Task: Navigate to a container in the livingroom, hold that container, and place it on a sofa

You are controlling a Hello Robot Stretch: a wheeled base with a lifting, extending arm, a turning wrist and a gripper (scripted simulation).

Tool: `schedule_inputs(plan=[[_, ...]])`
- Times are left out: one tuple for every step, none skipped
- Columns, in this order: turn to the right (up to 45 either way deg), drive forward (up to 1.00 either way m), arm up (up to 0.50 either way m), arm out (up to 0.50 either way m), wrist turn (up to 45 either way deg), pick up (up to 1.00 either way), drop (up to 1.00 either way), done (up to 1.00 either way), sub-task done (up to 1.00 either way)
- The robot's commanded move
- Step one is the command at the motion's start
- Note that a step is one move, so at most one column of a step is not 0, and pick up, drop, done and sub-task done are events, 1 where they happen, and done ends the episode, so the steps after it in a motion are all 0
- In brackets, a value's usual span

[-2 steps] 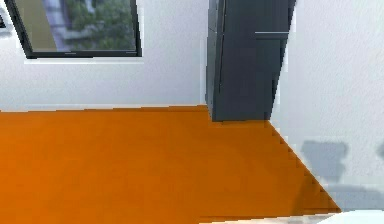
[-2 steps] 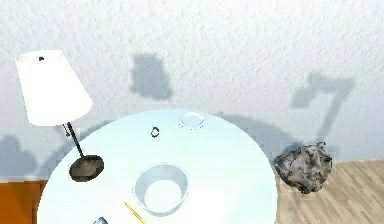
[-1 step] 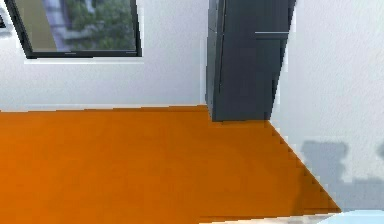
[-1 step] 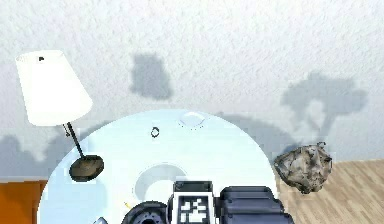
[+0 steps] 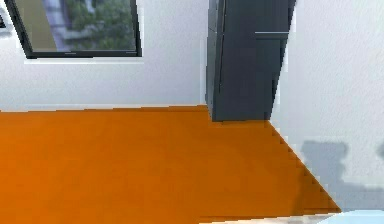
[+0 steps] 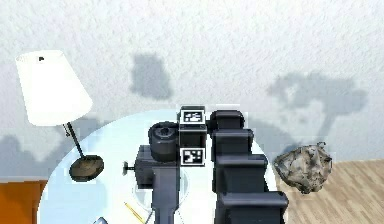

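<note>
The approach looks finished: my arm, with its dark round wrist joint, is over the glass table (image 6: 105, 140) just right of the lamp (image 6: 52, 90), though I cannot tell whether the jaws are apart, together or hold a container. Lifting and the sofa remain. The lamp seems close enough to be knocked, and a grey rock-like lump (image 6: 308, 165) lies well right of the lamp.
</note>
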Motion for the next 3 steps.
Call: schedule_inputs(plan=[[0.0, 0.0, 0.0, 0.0, 45.0, 0.0, 0.0, 0.0, 0.0], [0.0, 0.0, 0.0, 0.0, 45.0, 0.0, 0.0, 0.0, 0.0], [0.0, 0.0, 0.0, 0.0, 45.0, 0.0, 0.0, 0.0, 0.0]])
